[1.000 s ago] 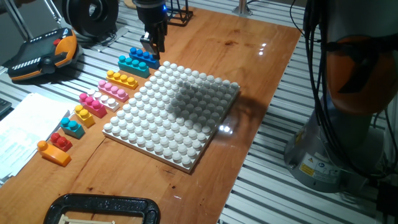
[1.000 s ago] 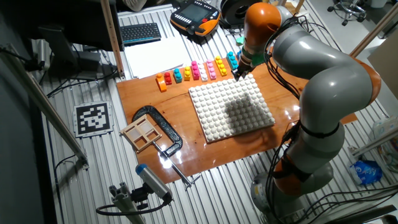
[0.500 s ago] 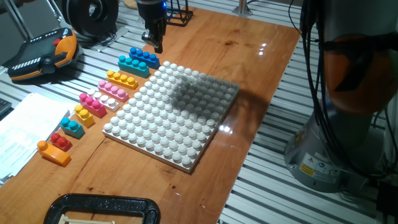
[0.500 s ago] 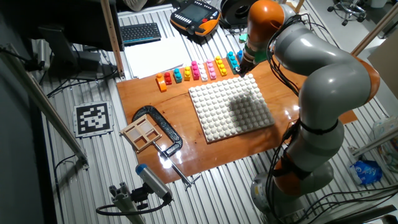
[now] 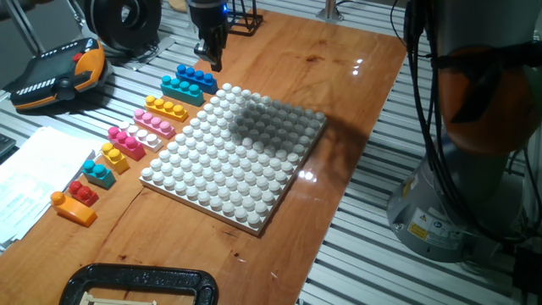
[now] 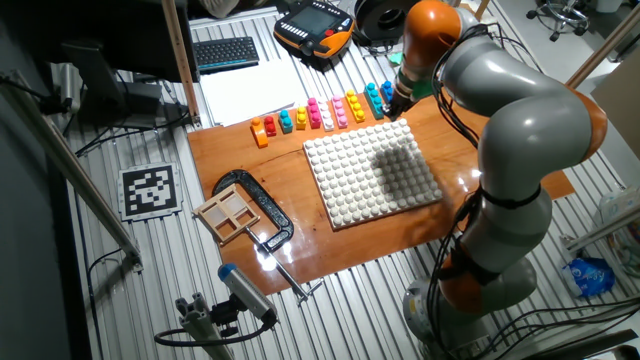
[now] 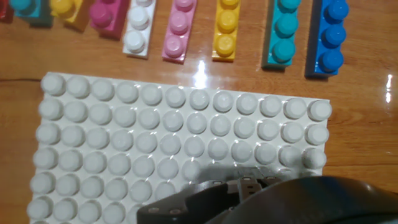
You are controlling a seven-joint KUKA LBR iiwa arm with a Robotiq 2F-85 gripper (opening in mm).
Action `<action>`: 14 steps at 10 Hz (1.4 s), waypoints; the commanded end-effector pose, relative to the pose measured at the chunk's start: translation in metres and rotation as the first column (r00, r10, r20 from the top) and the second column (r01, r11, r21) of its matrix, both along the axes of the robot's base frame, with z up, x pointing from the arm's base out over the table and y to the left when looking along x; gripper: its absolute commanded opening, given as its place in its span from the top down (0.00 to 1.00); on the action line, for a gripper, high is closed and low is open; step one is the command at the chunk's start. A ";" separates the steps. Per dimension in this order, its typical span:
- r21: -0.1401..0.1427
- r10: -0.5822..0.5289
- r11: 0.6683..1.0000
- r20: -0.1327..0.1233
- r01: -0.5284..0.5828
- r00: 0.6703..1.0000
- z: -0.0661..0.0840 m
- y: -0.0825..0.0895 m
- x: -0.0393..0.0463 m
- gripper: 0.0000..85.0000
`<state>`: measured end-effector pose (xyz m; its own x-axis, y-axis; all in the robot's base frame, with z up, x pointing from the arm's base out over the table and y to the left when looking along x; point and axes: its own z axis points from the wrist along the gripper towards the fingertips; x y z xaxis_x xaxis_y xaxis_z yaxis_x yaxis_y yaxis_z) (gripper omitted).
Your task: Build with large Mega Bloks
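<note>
The large Mega Bloks lie in a row to the left of the white studded baseplate (image 5: 233, 157): dark blue (image 5: 195, 76), cyan (image 5: 182, 87), yellow (image 5: 167, 108), pink (image 5: 155, 123), white (image 5: 144, 137), magenta (image 5: 125, 142), then small yellow, cyan, red and orange (image 5: 72, 207) ones. My gripper (image 5: 212, 59) hangs above the white baseplate near its far corner, its fingers together and empty. The hand view shows the dark blue brick (image 7: 329, 37), the cyan brick (image 7: 285, 34), the baseplate (image 7: 180, 149) and my gripper (image 7: 244, 185) at the bottom edge.
A black clamp (image 5: 135, 284) sits at the wooden board's near edge. An orange-and-black teach pendant (image 5: 59, 72) and white papers (image 5: 34, 174) lie to the left. A wooden tray (image 6: 228, 212) lies by the clamp. The arm's base (image 6: 480, 280) stands to the right.
My gripper has come down and drawn slightly back from the baseplate's far corner toward the dark blue brick. The bricks have not moved.
</note>
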<state>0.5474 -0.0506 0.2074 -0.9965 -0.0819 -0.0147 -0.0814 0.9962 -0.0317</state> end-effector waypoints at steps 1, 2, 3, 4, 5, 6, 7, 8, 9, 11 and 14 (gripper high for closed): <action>-0.004 -0.019 1.000 0.005 0.019 1.000 -0.005 -0.003 0.0012 1.00; -0.003 -0.053 0.999 0.008 0.053 0.999 -0.011 -0.005 0.0028 1.00; -0.004 -0.082 0.997 0.009 0.082 0.997 -0.014 -0.006 0.0036 1.00; 0.004 -0.103 0.995 -0.009 0.103 0.995 -0.013 -0.006 0.0036 1.00; 0.010 -0.126 0.992 -0.020 0.126 0.992 -0.013 -0.006 0.0036 1.00; 0.011 -0.148 0.989 -0.022 0.149 0.989 -0.013 -0.005 0.0040 1.00; 0.016 -0.156 0.988 -0.027 0.156 0.987 -0.013 -0.007 0.0033 1.00; 0.023 -0.163 0.986 -0.036 0.164 0.986 -0.013 -0.008 0.0029 1.00; 0.022 -0.168 0.985 -0.042 0.169 0.985 -0.014 -0.007 0.0028 1.00; 0.016 -0.177 0.984 -0.039 0.178 0.983 -0.012 -0.007 0.0023 1.00; -0.009 -0.192 0.981 -0.036 0.191 0.981 -0.005 -0.003 0.0012 1.00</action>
